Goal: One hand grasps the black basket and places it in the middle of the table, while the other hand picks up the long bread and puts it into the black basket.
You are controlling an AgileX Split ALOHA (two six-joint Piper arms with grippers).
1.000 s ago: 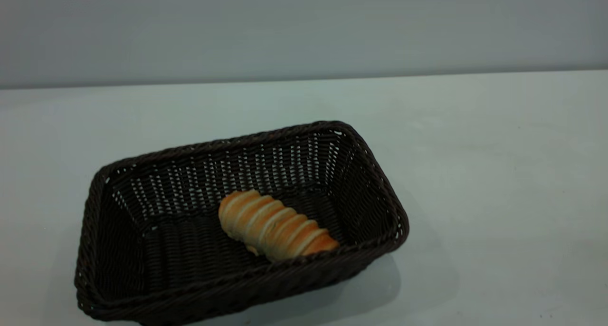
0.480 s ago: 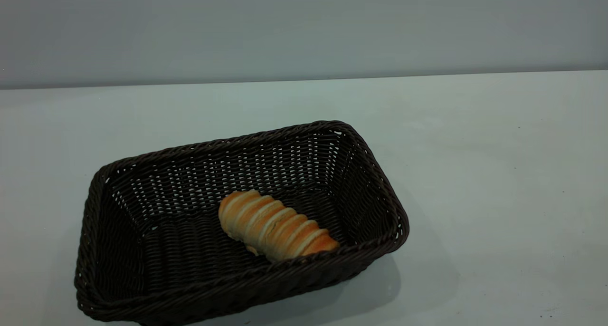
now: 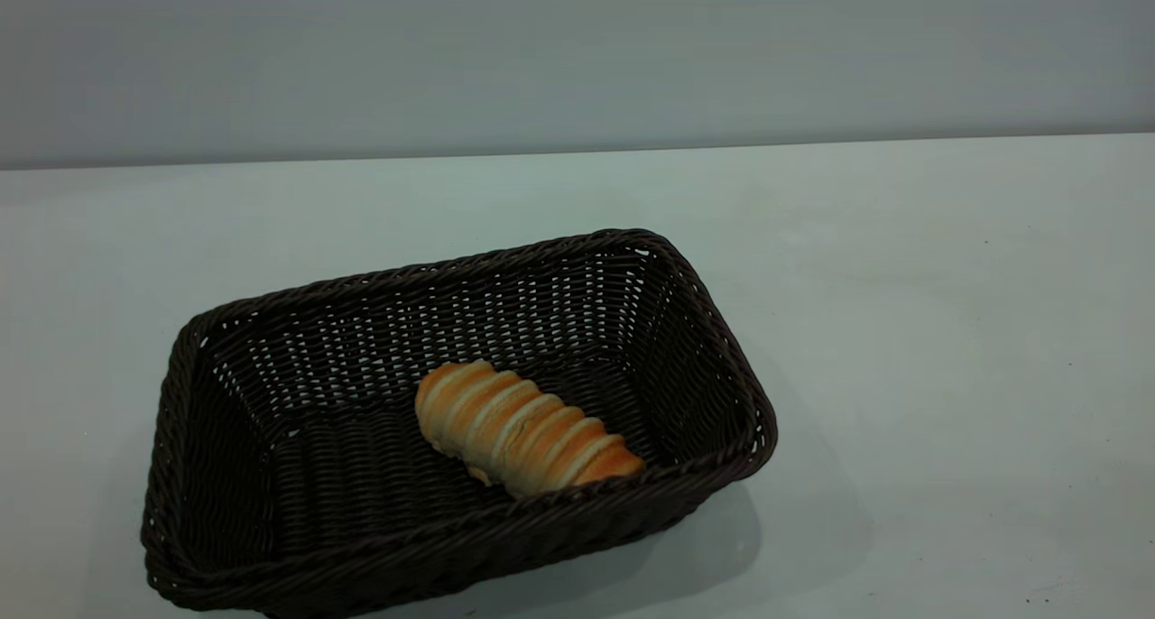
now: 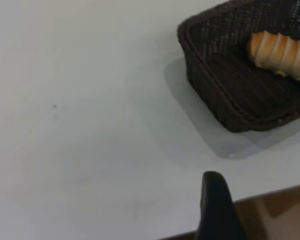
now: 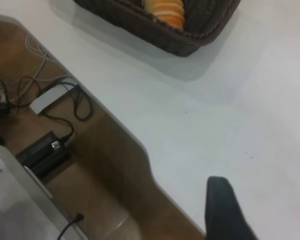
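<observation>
The long bread (image 3: 525, 428) lies inside the black basket (image 3: 271, 308) on the table (image 3: 947, 330), left of centre. Both grippers hover clear of the basket; their fingers are spread.

Smooth matte black finger (image 4: 217, 210) on each hand, rounded tips.

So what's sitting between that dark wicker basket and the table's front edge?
Nothing: in the right wrist view, only bare white table separates the dark woven basket from the edge. The cables and black box lie on the floor beyond.
</observation>
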